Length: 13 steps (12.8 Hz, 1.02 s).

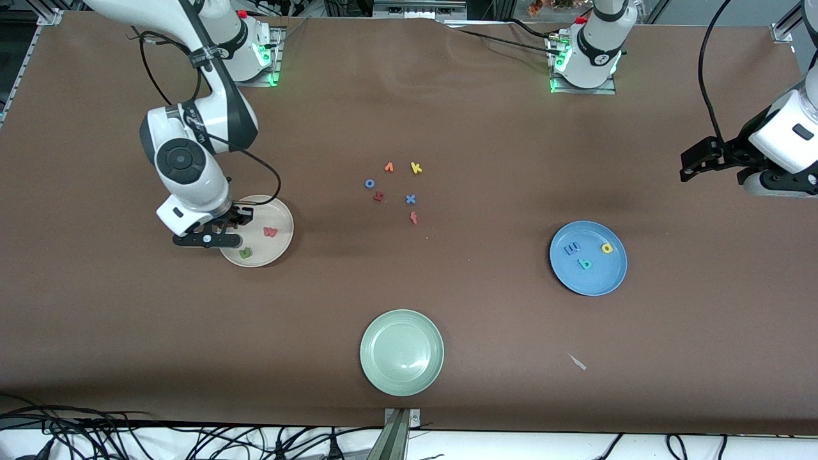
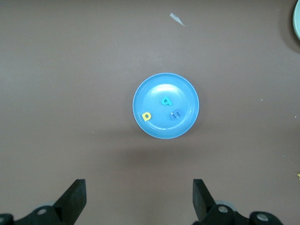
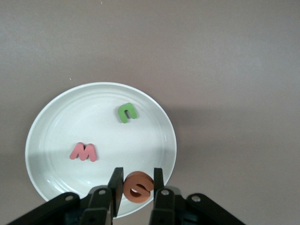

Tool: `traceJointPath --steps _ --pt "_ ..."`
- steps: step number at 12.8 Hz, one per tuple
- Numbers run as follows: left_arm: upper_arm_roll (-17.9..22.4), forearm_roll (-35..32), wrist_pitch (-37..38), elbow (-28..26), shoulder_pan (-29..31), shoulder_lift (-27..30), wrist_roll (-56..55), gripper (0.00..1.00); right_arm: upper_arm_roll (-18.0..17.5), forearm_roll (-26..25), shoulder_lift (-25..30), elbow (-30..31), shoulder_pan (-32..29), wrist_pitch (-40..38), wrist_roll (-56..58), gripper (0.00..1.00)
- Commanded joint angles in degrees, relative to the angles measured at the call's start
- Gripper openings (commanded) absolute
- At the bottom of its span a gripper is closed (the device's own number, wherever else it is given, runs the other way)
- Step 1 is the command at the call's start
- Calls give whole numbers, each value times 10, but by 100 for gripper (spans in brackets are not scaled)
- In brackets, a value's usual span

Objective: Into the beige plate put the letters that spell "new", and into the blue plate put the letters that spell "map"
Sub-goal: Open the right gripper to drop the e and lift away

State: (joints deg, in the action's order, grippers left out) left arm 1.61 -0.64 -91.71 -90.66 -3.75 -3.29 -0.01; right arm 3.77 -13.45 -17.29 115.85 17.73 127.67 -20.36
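Note:
My right gripper [image 3: 137, 180] is shut on the round orange "e" [image 3: 138, 187] and holds it over the rim of the beige plate [image 3: 61, 126]. A green "n" [image 3: 127, 113] and a red "w" [image 3: 84, 152] lie in that plate. In the front view the right gripper [image 1: 238, 221] hangs over the beige plate [image 1: 278, 246], and the "e" is hidden there. The blue plate [image 1: 597, 278] holds a blue "m" [image 1: 571, 249], a yellow "p" [image 1: 607, 248] and a teal "a" [image 1: 585, 263]. My left gripper [image 2: 139, 197] stands open and empty, high at its end of the table.
A pale green plate [image 1: 401, 352] sits nearest the front camera, mid-table. Loose letters lie mid-table: a blue "o" [image 1: 369, 183], orange "v" [image 1: 388, 167], yellow "k" [image 1: 416, 168], blue "x" [image 1: 410, 199], red "f" [image 1: 414, 218] and another red letter [image 1: 378, 197]. A white scrap [image 1: 577, 361] lies near the blue plate.

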Motion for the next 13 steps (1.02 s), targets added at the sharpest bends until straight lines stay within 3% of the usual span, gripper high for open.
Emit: traceJointPath --steps 1,3,5,9,12,13 --pt "4 -8 -12 -33 -5 17 3 100 -2 36 20 21 5 6 10 31" --pt "5 -8 -12 -24 -6 11 3 100 -2 50 23 21 5 1 9 48" --pt "6 -8 -11 -24 -2 11 4 100 -2 54 27 19 5 0 12 58" --pt "6 -7 -12 -22 -2 7 6 100 -2 54 35 16 5 -9 18 65" --pt "7 -7 -8 -29 8 7 6 100 -2 54 53 -12 5 -51 46 99" --pt "7 -7 -8 -27 20 6 21 100 -2 54 53 -49 5 -98 48 100"
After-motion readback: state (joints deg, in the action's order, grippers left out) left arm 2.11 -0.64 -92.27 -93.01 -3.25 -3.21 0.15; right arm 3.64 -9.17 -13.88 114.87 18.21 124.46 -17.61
